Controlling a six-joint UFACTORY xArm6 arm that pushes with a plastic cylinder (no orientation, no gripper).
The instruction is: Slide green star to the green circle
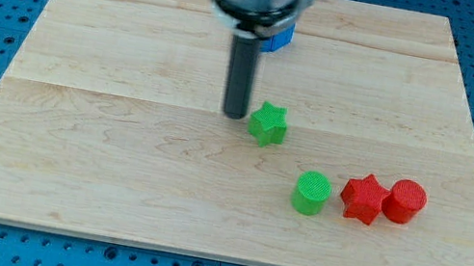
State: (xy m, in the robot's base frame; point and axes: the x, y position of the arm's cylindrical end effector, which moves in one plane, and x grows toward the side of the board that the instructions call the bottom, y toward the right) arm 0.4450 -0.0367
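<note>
No pincer fitted; my tip (234, 114) stands just left of the green star (268, 124). Approach step complete. Next: push toward the view's lower right, to the green circle (311, 193).

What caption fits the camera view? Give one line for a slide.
My tip sits just left of the green star, green circle to its lower right.

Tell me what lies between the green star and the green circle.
Nothing: in the camera view only bare wood of the board separates the green star from the green circle. My tip sits just at the star's left.
</note>
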